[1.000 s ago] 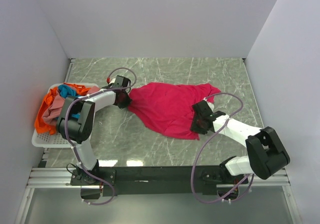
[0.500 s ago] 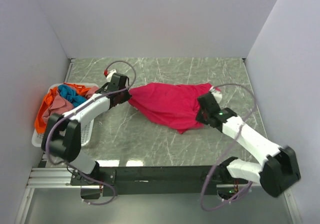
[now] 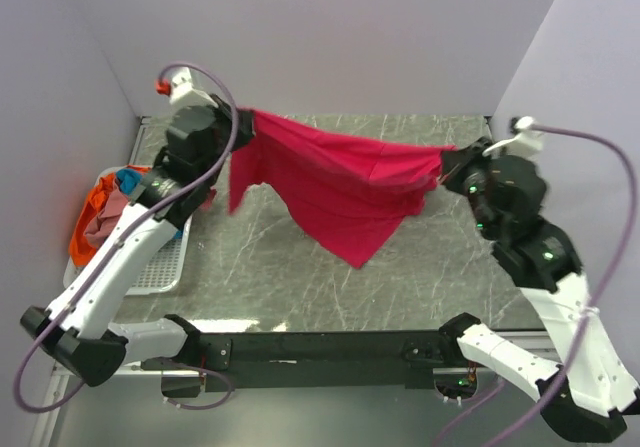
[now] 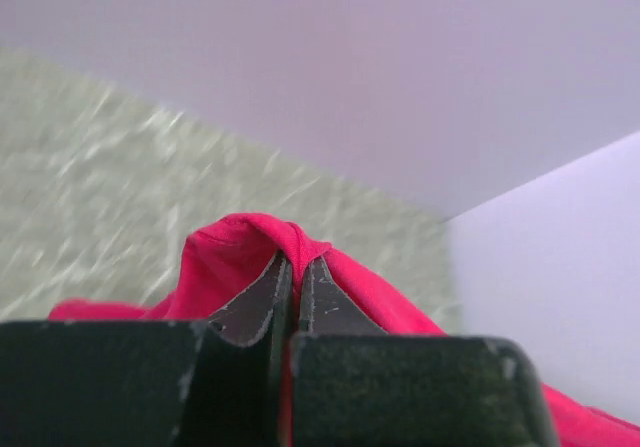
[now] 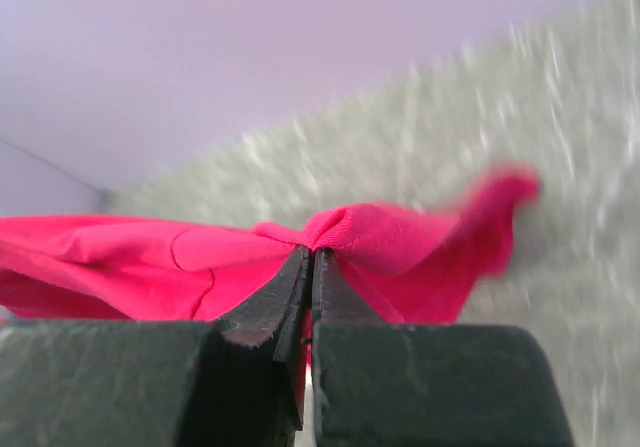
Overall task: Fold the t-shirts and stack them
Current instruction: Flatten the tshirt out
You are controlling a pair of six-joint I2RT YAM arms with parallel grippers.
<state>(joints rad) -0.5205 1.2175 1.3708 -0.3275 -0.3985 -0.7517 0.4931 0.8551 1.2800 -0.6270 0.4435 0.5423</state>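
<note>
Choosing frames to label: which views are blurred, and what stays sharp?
Top view: mostly sharp, shirt crisp. Left wrist: table streaked by motion blur, fingers sharp. Right wrist: table and the shirt's far tip smeared, fingers sharp.

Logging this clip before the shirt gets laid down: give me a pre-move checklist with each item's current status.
1. Left gripper pinching the magenta t-shirt: ok, shut on a fold.
2. Right gripper pinching the opposite end: ok.
3. Shirt lifted clear of the table: cannot tell; its low tip hangs near the surface.
4. Cloth spread flat between the grippers: not ok; it sags and bunches.
5. Other t-shirts in the basket: ok, though orange cloth spills over the rim.
</note>
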